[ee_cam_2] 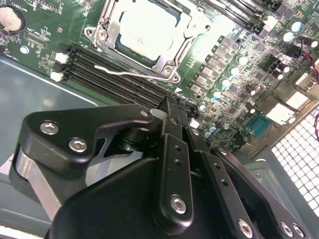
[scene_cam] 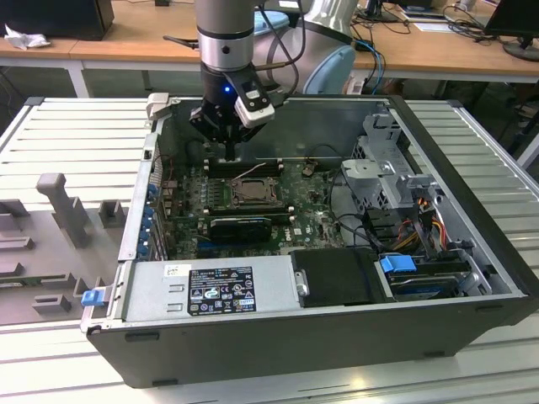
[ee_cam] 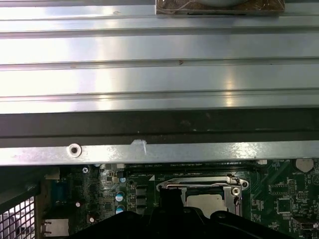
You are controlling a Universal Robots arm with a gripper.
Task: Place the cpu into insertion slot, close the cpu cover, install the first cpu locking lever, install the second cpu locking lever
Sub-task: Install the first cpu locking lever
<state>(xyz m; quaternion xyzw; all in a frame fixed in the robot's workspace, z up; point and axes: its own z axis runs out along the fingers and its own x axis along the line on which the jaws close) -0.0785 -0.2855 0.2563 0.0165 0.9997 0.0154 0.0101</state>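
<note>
Silver cover lies shut over the chip in its socket; the gripper, fingers pressed together, hovers just beyond.

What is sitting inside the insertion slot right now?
The cpu, pale silver top showing through the window of the closed cpu cover over the insertion slot. Its contacts underneath are hidden.

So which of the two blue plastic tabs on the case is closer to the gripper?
Neither is close, but the small blue tab at the case's front corner on the exterior view's left is nearer the gripper. The other blue tab sits by the drive bay, toward the exterior view's right.
</note>
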